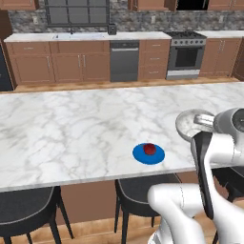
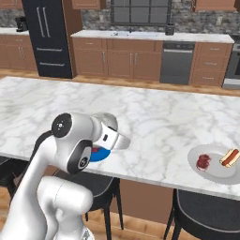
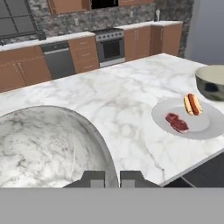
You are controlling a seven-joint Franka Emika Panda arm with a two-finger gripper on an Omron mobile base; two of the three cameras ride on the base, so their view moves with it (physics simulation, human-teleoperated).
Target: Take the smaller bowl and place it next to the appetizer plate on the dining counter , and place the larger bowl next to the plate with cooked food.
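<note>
My gripper (image 3: 113, 178) is shut on the near rim of the smaller bowl (image 3: 43, 144), pale grey and marbled, which I hold over the dining counter (image 1: 71, 128). In the left base view the smaller bowl (image 1: 191, 123) hangs just right of and behind the appetizer plate (image 1: 148, 153), blue with a red morsel. My arm hides most of that plate (image 2: 100, 155) in the right base view. Further right lies the plate with cooked food (image 3: 188, 120), white, with reddish pieces and a hot dog. The larger bowl (image 3: 212, 81) stands beyond it, cream inside and dark outside.
Dark round stools (image 1: 28, 205) (image 2: 206, 206) stand under the counter's near edge. Behind the counter runs a wall of brown cabinets with a dishwasher (image 1: 124, 61), a stove (image 1: 186, 55) and a dark fridge (image 2: 47, 37).
</note>
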